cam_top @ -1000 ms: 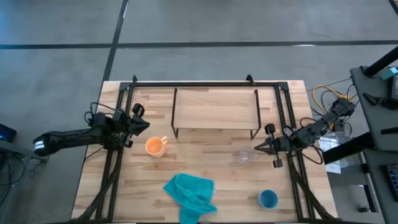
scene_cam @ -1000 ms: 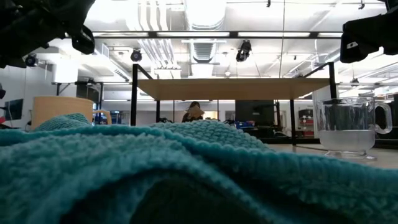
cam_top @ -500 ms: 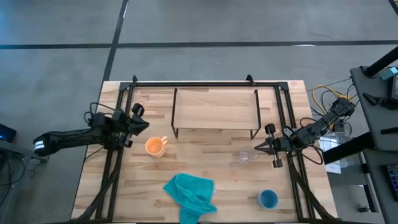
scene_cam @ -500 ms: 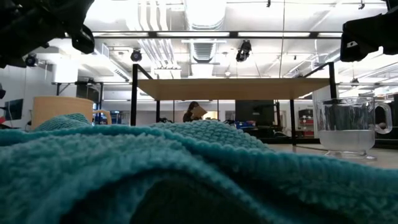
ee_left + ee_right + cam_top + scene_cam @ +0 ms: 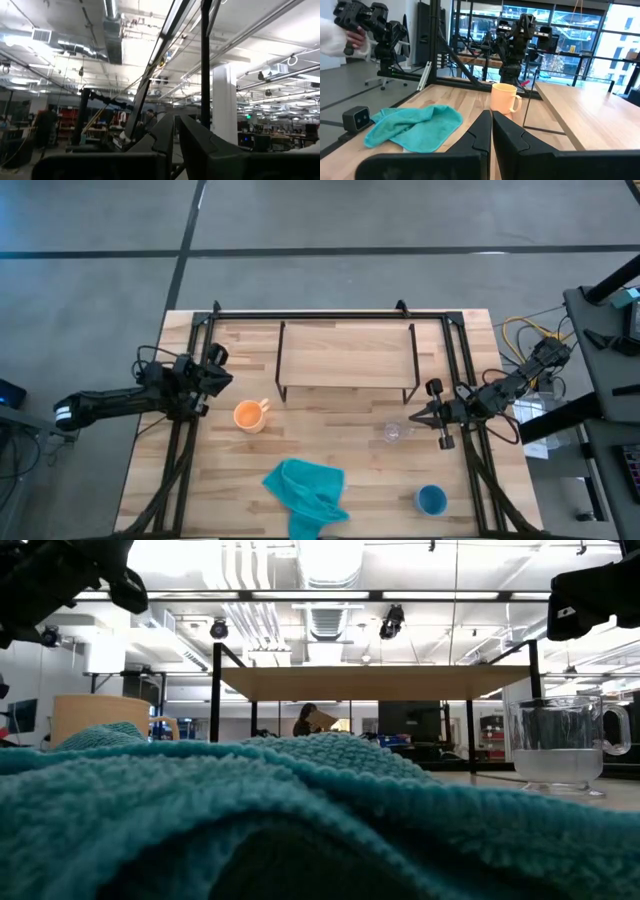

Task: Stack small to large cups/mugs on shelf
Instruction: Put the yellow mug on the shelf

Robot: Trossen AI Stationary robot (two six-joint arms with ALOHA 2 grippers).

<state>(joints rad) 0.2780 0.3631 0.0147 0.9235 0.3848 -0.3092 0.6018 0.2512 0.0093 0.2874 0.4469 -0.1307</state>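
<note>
Both arms sit idle: left gripper point(image 5: 222, 370) clenched shut beside the orange mug point(image 5: 249, 415), right gripper point(image 5: 418, 418) clenched too, near the clear glass cup point(image 5: 392, 431), shelf point(image 5: 346, 354) bare

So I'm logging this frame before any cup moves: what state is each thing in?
orange mug: upright on the table, empty
glass cup: upright, ungrasped
blue cup: upright, near the front edge
shelf: nothing on it
teal cloth: crumpled
left gripper: shut
right gripper: shut, jaws together
</note>
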